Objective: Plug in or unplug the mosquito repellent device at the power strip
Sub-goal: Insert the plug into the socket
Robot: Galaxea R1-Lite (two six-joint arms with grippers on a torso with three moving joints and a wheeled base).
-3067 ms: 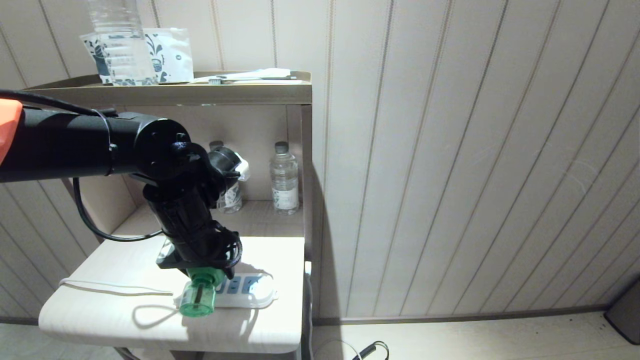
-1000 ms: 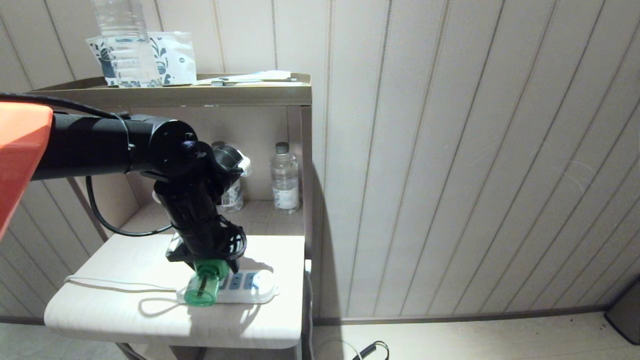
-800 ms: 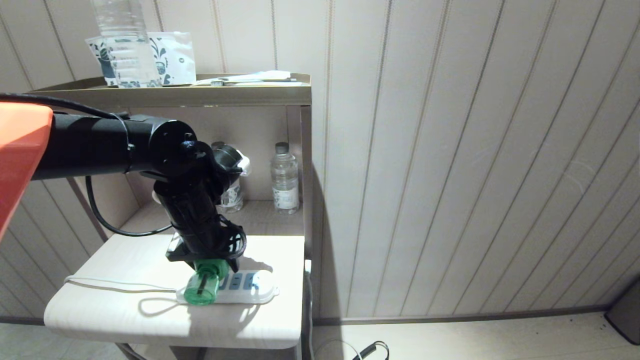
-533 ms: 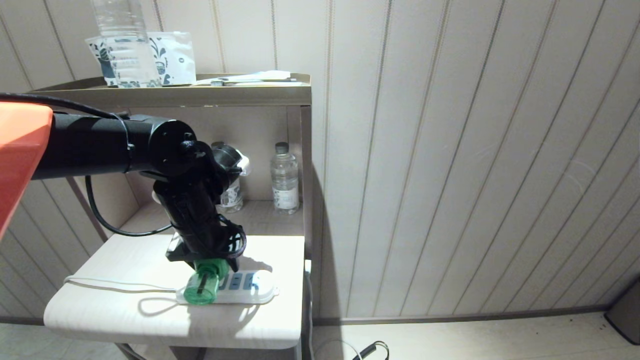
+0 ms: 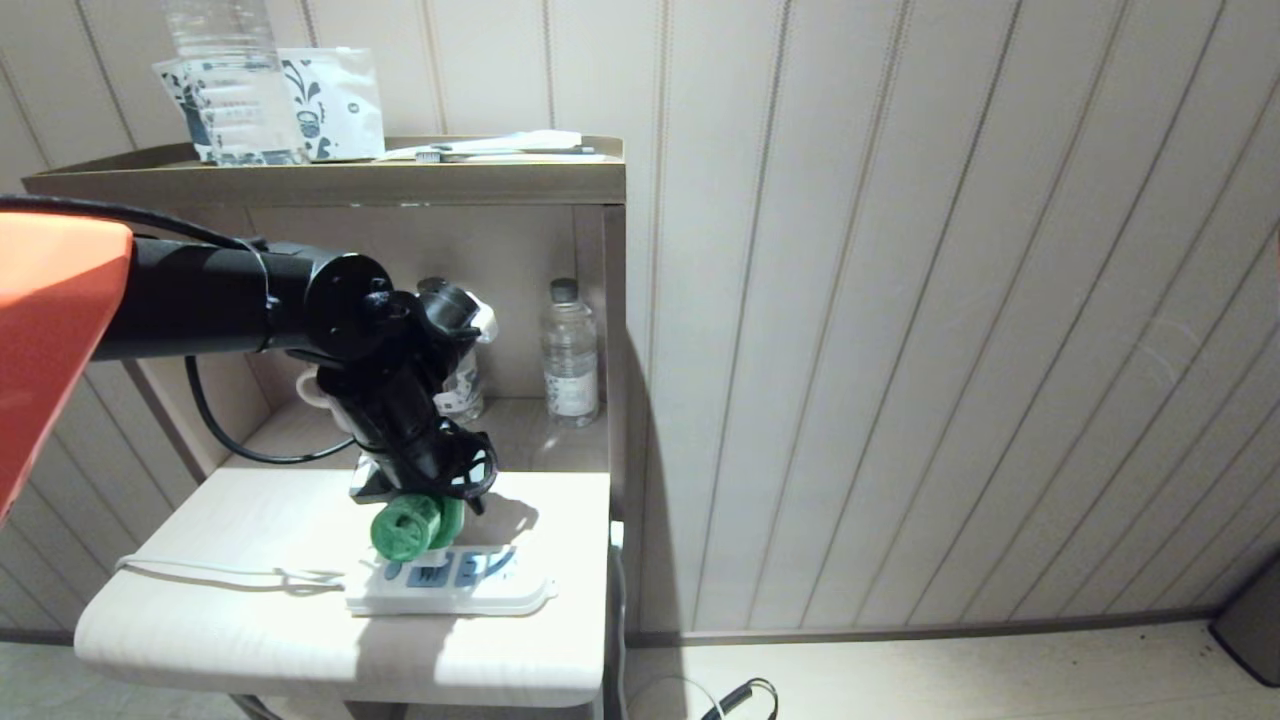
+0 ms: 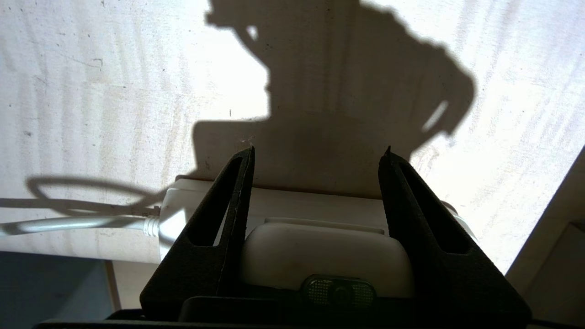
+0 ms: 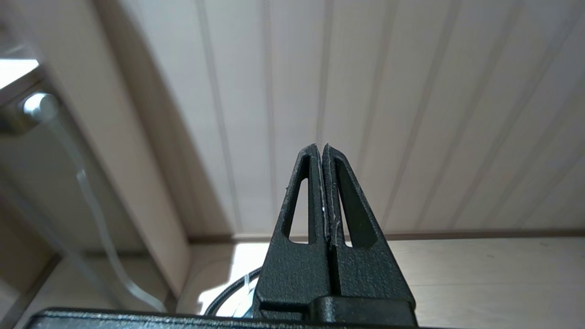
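Note:
The mosquito repellent device [image 5: 405, 528] hangs tilted over the left half of the power strip [image 5: 480, 595], its green bottle end turned toward the head camera. My left gripper [image 6: 319, 150] is shut on the device's white cap [image 6: 327, 258], one black finger on each side. The power strip [image 6: 297, 203] lies just beyond the cap, and its cord [image 6: 68, 224] trails off to one side. The device's pins are hidden, so I cannot tell whether they are clear of the socket. My right gripper [image 7: 322, 147] is shut on nothing, parked low and facing the panelled wall.
The strip lies on a pale side table [image 5: 200, 620] near its front edge. Behind it, a shelf recess holds a water bottle [image 5: 570, 350]. A bottle and printed packets [image 5: 270, 90] stand on the top shelf. A black cable [image 5: 740, 695] lies on the floor at the right.
The left wrist has lifted and tipped the device, swinging its green bottle up off the strip toward the camera. The cord's loop has shifted. The head view has shifted slightly.

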